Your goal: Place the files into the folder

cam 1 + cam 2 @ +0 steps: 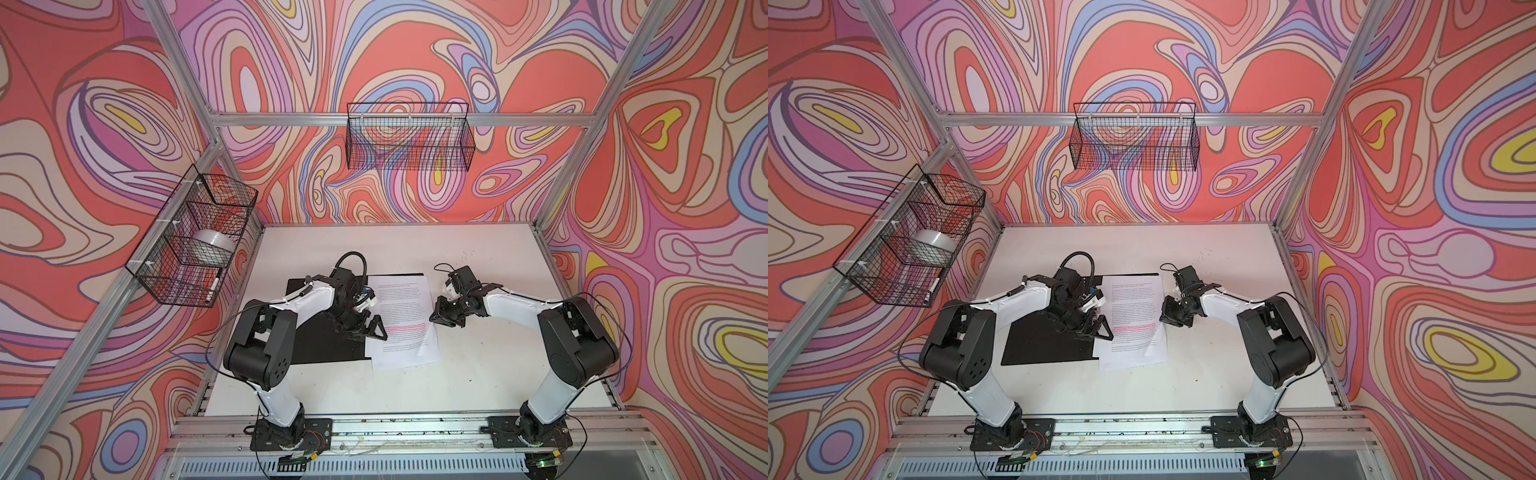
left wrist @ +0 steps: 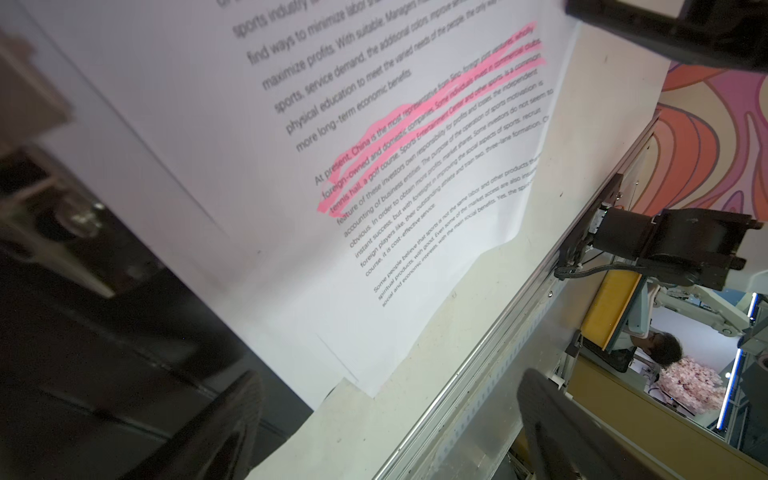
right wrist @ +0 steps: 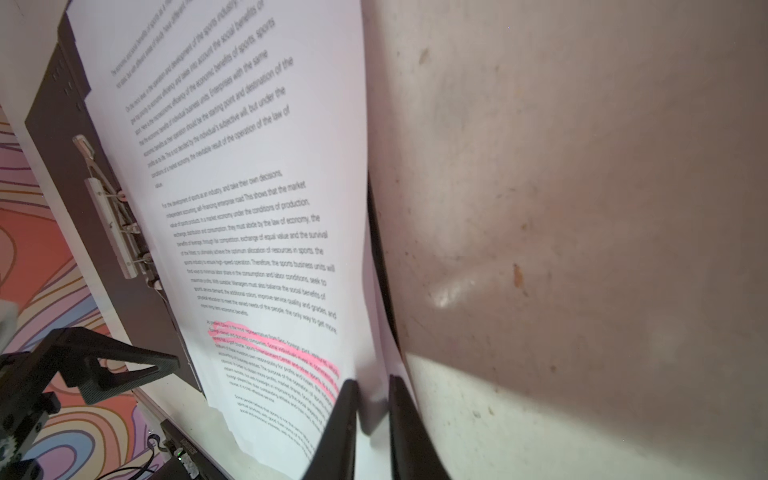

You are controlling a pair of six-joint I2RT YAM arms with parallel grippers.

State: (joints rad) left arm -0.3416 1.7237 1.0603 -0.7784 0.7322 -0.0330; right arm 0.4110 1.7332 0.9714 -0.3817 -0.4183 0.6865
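R gripper [image 3: 373, 388] is slightly open around the files' edge. L gripper [image 1: 369, 323] is spread wide, hovering by the open folder [image 1: 320, 347].

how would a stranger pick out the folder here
On the white table, look left of centre for the folder: a flat black panel lying open. The printed white files cover its right half, and only it is black with a metal clip inside.
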